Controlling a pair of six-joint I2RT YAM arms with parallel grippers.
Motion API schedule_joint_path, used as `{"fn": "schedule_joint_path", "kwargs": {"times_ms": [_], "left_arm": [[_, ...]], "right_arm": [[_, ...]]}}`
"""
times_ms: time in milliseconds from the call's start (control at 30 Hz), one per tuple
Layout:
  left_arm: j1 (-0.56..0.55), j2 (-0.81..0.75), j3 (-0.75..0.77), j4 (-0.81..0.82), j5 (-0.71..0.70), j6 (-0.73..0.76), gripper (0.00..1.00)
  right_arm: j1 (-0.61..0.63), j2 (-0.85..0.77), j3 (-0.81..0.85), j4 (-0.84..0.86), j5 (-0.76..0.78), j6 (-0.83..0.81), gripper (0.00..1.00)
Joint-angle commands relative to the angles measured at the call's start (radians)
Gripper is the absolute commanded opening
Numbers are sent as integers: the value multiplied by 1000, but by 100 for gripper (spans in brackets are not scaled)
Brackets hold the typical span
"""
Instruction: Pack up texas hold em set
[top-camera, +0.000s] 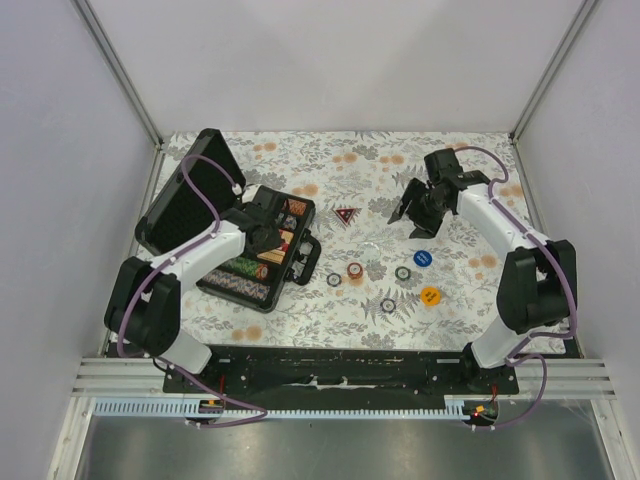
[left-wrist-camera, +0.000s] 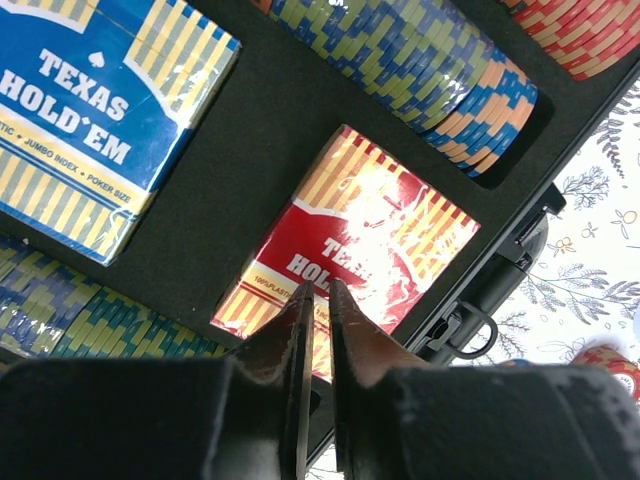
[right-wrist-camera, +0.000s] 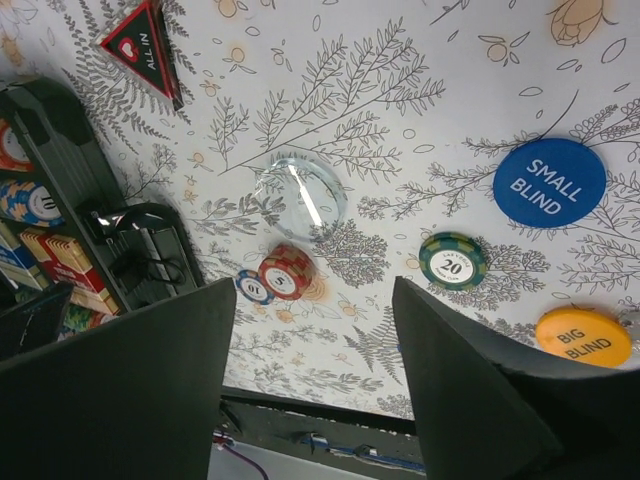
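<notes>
The black briefcase (top-camera: 300, 262) lies open at the left with its lid (top-camera: 188, 192) raised. Rows of chips (left-wrist-camera: 420, 60), a blue card deck (left-wrist-camera: 90, 110) and a red card deck (left-wrist-camera: 370, 235) sit in its foam slots. My left gripper (top-camera: 266, 236) hovers over the case, and in its wrist view the gripper (left-wrist-camera: 318, 290) is shut and empty just above the red deck. My right gripper (top-camera: 410, 212) is open and empty above the table, and its wrist view (right-wrist-camera: 315, 300) looks down on the loose chips. The red-marked "ALL IN" triangle (top-camera: 346, 214) lies right of the case.
Loose on the floral table: blue "SMALL BLIND" disc (right-wrist-camera: 549, 182), orange "BIG BLIND" disc (right-wrist-camera: 583, 337), a green 20 chip (right-wrist-camera: 452, 260), a stack of red 5 chips near a blue 10 chip (right-wrist-camera: 250, 289), and a clear disc (right-wrist-camera: 300, 190). The case handle (right-wrist-camera: 150, 250) faces them.
</notes>
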Motion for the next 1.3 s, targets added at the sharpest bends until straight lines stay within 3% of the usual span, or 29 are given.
{"fn": "schedule_joint_path", "kwargs": {"times_ms": [0,400,900,1267], "left_arm": [[-7,23,70,-25,8,35,19],[-7,-130,201,-22,0,76,30],[-9,-278,121,36,34,84,67],[-7,-305,87,46,53,79,70]], "right_arm": [[19,30,52,-27,46,-70,75],[252,190,166,-70,200,-216,98],[367,389,266,-110,327,-224,98],[367,437,227,-85,367,-193,97]]}}
